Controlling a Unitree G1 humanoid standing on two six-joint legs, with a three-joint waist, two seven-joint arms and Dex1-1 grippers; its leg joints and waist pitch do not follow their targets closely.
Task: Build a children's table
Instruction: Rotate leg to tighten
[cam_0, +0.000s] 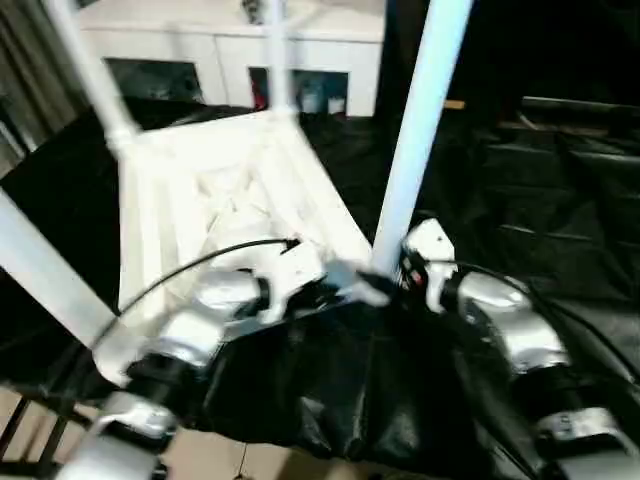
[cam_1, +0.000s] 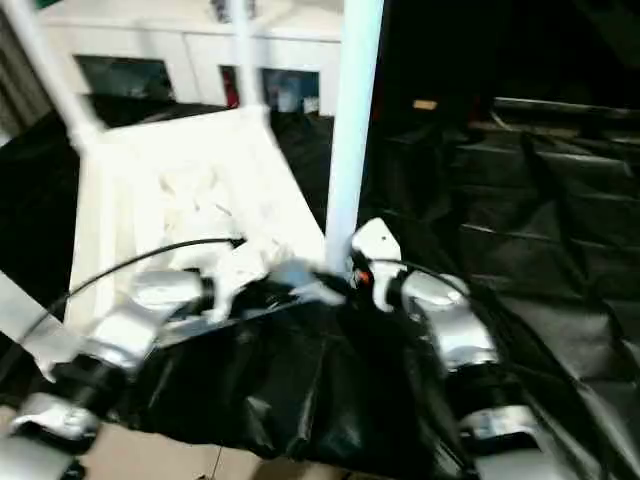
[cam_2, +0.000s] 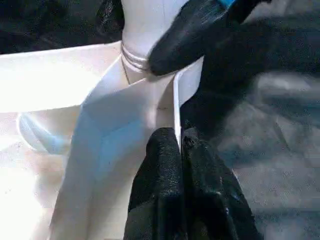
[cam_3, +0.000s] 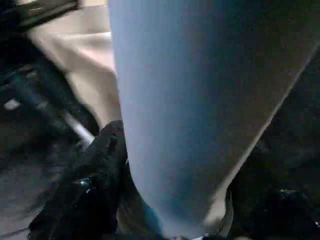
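Four white legs are standing up from the children's table top (cam_0: 225, 200), which is lying upside down, ribbed underside showing, on a black-draped tabletop (cam_0: 560, 220). One leg (cam_0: 415, 130) is rising from the near corner closest to the robot's right arm, a second leg (cam_0: 40, 265) is slanting across the lower left of the head views, and two more legs (cam_0: 90, 70) (cam_0: 278, 55) are standing at the far corners. Behind the black cloth, a white cabinet (cam_0: 300, 50) with glass doors is sitting against the back. The left gripper (cam_2: 181, 142) is showing in its wrist view with the jaws pressed together, their tips pinching the thin upright edge of the top just beside the corner socket where the near leg is seated. The right gripper (cam_3: 170, 200) is reaching around that same near leg low down, just above the socket, with one black finger on each side of the tube; the jaws are standing apart at about the tube's width, and whether they are squeezing it cannot be told. In the left wrist view, a black finger (cam_2: 185, 40) of the right gripper is lying against the leg's ringed base. Both silver forearms are meeting at that near corner, over the edge of the cloth.
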